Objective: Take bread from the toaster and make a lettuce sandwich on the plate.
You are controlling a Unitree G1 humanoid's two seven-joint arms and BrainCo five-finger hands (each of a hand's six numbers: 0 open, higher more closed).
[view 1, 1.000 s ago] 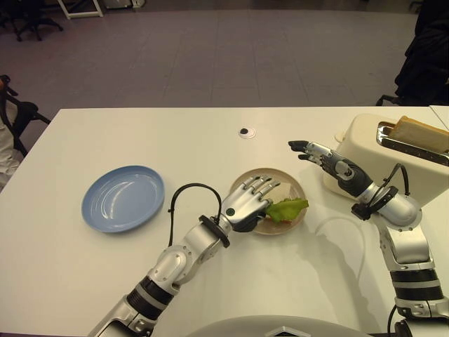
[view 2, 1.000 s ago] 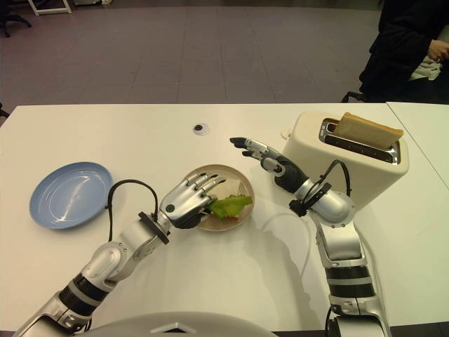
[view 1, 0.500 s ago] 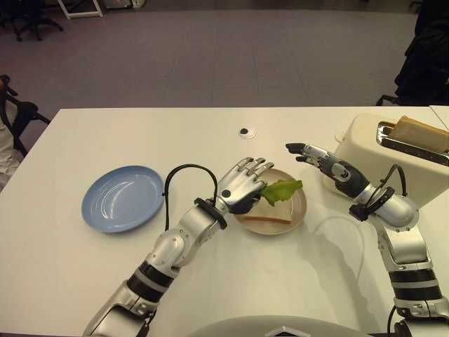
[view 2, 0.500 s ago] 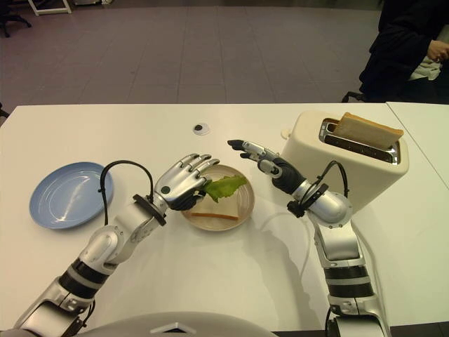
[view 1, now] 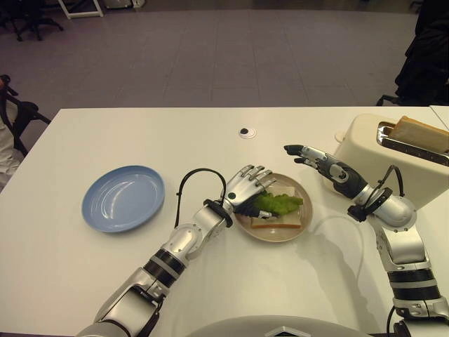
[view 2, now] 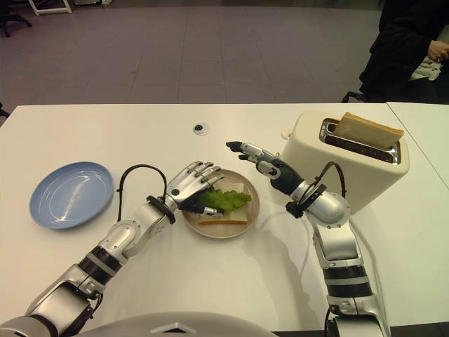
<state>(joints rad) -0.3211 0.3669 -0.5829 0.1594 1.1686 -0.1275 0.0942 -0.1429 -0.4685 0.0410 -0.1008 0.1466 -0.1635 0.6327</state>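
**Lettuce (view 1: pixel 282 203) comes down onto the plated bread**

Left eye view: since half a second ago the left hand (view 1: pixel 247 189) has dropped from above the tan plate (view 1: pixel 280 237) and laid the leaf on the bread slice (view 1: pixel 286 222) lying there. Its fingers (view 1: pixel 259 175) are spread open over the leaf's left end. The right hand (view 1: pixel 324 161) hovers between the plate and the toaster (view 1: pixel 368 151), its fingers stretched out and holding nothing; it has drifted slightly leftward. A second slice (view 1: pixel 421 133) stands in the toaster slot, near the right edge of the desk (view 1: pixel 63 267).

Right eye view: open white surface lies in front of the tan plate and behind it up to the far edge, broken only by a small round grommet (view 2: pixel 201 128). A blue plate (view 2: pixel 70 194) rests well apart to the left, near the left edge. Beyond the desk, grey tiled floor (view 2: pixel 210 49) stretches away.
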